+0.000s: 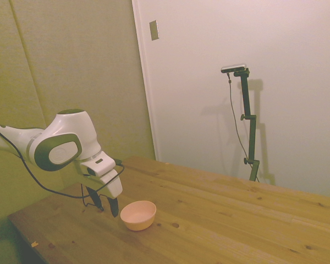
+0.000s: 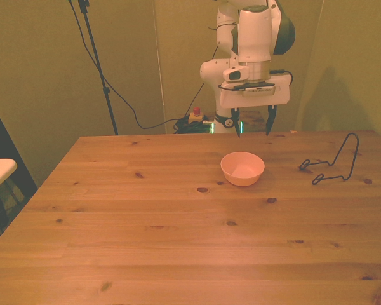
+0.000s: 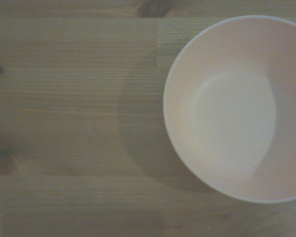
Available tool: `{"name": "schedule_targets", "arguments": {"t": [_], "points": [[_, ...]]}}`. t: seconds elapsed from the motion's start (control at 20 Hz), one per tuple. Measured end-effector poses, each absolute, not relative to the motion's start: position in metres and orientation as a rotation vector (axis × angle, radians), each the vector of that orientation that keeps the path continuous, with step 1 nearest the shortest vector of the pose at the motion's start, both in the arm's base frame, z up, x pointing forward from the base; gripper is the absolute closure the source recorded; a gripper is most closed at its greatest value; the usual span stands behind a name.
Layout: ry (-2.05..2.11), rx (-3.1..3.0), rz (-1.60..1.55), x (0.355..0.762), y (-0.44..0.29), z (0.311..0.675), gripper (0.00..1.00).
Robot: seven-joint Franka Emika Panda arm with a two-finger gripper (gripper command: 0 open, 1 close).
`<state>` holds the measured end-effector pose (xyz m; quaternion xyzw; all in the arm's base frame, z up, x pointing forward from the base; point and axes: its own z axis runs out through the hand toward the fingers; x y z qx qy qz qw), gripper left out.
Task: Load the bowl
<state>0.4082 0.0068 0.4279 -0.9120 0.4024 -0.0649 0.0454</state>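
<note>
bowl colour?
Plain pale peach-orange bowl, no pattern; clearest in the front view.

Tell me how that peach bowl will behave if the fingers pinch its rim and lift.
The bowl looks thin-walled and smooth, likely plastic, so probably light and stiff but slippery. It is empty in the wrist view, so nothing should spill. Being shallow and round, it may tilt or skid on the table if nudged by the gripper.

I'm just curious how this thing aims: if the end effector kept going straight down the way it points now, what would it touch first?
Probably bare table, not the bowl. The end effector points down with fingers apart, beside the bowl on the robot's side. The wrist view shows the bowl off-centre, so a rim graze seems unlikely, though depth is unclear.
</note>
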Motion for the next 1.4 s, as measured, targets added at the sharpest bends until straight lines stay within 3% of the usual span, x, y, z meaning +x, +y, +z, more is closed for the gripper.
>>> {"name": "schedule_targets", "arguments": {"t": [0.2, 0.45, 1.1, 1.15, 1.4], "points": [[1.197, -2.795, -0.22, 0.417, 0.007, 0.436, 0.0], [1.174, -2.803, -0.265, 0.457, 0.012, 0.449, 0.0], [1.283, -2.839, -0.199, 0.516, 0.04, 0.381, 0.0], [1.286, -2.839, -0.192, 0.518, 0.04, 0.379, 1.0], [1.292, -2.842, -0.177, 0.517, 0.039, 0.374, 1.0]]}}
